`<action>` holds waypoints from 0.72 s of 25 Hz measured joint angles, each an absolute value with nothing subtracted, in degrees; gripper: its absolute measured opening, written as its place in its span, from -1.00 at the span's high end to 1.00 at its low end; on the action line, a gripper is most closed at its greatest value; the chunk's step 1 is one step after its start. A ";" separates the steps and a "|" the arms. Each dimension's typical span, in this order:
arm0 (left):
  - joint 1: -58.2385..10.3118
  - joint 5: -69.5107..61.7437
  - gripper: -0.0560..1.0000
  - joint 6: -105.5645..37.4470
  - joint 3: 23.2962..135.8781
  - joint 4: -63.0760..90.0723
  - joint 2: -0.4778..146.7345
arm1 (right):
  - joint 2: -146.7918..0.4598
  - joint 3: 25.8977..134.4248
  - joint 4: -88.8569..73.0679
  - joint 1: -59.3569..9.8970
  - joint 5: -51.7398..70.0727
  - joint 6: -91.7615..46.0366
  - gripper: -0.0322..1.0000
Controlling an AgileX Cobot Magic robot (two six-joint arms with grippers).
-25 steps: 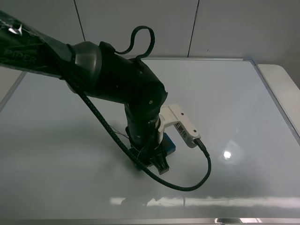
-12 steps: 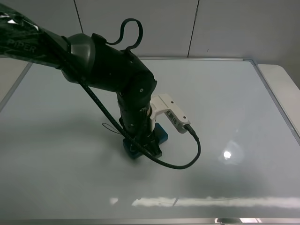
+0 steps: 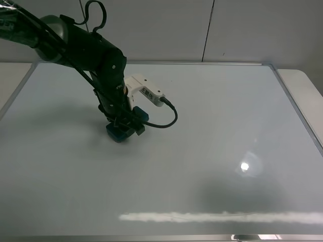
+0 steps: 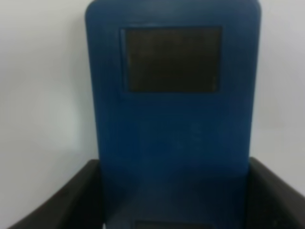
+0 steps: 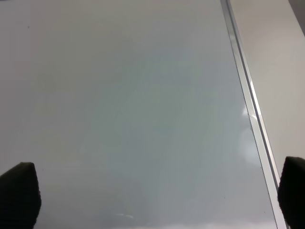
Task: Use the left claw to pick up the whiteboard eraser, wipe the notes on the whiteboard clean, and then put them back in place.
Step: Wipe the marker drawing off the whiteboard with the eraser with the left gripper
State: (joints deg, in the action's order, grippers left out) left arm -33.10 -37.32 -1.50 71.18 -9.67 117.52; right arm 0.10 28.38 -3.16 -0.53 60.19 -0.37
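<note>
The left claw (image 3: 126,128) grips the whiteboard eraser (image 3: 115,134) around its middle, resting on the whiteboard (image 3: 227,111) in the frame's upper left, its long axis running crosswise to the jaws

Robot lab or test bench, by look of it; whiteboard (image 3: 227,126) with silver frame lying flat as work surface, filling most of view; black robot arm (image 3: 86,40) with thick cable reaching over it; plain pale wall panels (image 3: 242,30) with dark seams behind; white tabletop (image 3: 303,85) beside board's right edge; bright glare spot (image 3: 245,166) on board
</note>
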 joint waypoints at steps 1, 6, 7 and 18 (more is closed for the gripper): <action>-31.88 -37.20 -0.16 -1.50 71.18 -9.67 117.52 | 0.10 28.38 -3.16 -0.53 60.19 -0.37 -0.99; -27.07 -37.21 -0.16 -1.50 71.18 -9.72 117.13 | 0.10 28.38 -3.16 -0.53 60.19 -0.37 -0.99; -26.40 -37.44 -0.16 -1.50 71.18 -9.85 116.99 | 0.10 28.38 -3.16 -0.53 60.19 -0.37 -0.99; -23.92 -39.53 -0.16 -0.62 70.42 -9.76 115.35 | 0.10 28.38 -3.16 -0.53 60.19 -0.37 -0.99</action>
State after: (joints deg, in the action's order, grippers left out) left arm -23.92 -39.53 -0.62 70.42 -9.76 115.35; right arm 0.10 28.38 -3.16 -0.53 60.19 -0.37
